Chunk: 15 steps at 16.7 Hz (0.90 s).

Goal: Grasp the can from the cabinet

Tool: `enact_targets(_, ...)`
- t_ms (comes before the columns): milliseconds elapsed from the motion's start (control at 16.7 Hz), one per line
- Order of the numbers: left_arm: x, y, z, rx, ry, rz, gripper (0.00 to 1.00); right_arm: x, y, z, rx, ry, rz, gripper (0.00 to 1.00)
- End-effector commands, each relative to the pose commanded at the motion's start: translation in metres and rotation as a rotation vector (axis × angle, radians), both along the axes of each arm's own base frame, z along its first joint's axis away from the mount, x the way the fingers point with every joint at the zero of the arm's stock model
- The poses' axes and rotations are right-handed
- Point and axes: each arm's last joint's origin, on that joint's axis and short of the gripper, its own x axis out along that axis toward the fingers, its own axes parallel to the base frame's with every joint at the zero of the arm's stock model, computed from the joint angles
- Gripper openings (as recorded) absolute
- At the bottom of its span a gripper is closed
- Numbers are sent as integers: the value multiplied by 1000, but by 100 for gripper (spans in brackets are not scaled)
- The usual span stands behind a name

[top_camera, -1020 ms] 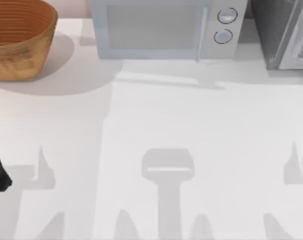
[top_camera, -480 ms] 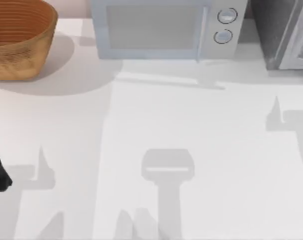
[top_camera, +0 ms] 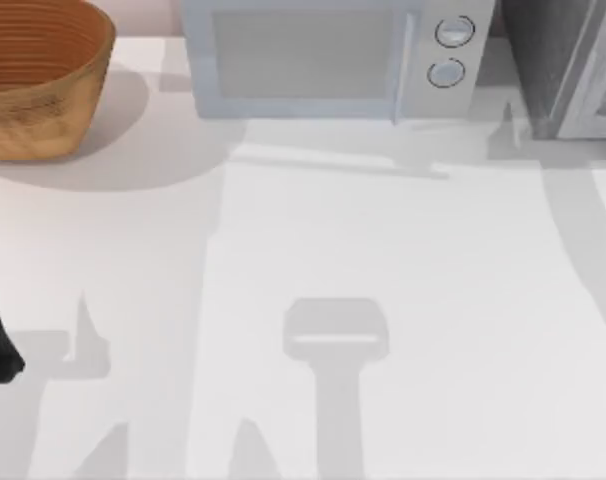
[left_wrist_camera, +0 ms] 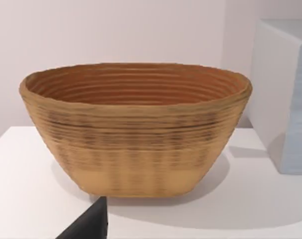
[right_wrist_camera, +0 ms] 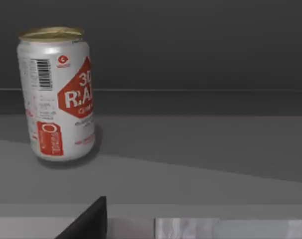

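Right claw: I cannot tell its opening.
Can: my silver, red-labelled, gold-topped can (right_wrist_camera: pixel 56 94) upright inside dark grey speckled cabinet (top_camera: pixel 558 60), table's 2 o'clock.

A woven basket (top_camera: pixel 38 80) is being carried by the white bench (top_camera: pixel 283 250); a microwave (top_camera: pixel 333 60) is standing beside it.

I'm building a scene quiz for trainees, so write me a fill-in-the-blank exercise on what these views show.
1. In the right wrist view, the can stands ____ on a dark grey shelf.
2. In the top view, the microwave has ____ round knobs.
3. The woven basket sits at the table's far ____ corner in the top view.
4. The cabinet stands to the ____ of the microwave.

Missing words: upright; two; left; right
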Motion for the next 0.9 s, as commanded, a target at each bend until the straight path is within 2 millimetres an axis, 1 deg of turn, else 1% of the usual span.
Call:
enact_targets(120, 0, 0, 0, 0, 0, 0, 100, 15, 6, 16, 1, -7, 2, 100)
enact_targets(300, 0, 0, 0, 0, 0, 0, 100, 30, 11, 27, 2, -10, 3, 100)
enact_targets(720, 0, 0, 0, 0, 0, 0, 100, 31, 12, 28, 3, -15, 0, 100)
enact_targets(780, 0, 0, 0, 0, 0, 0, 100, 33, 15, 28, 5, -19, 0, 100)
enact_targets(900, 0, 0, 0, 0, 0, 0, 100, 40, 29, 22, 5, -19, -5, 100)
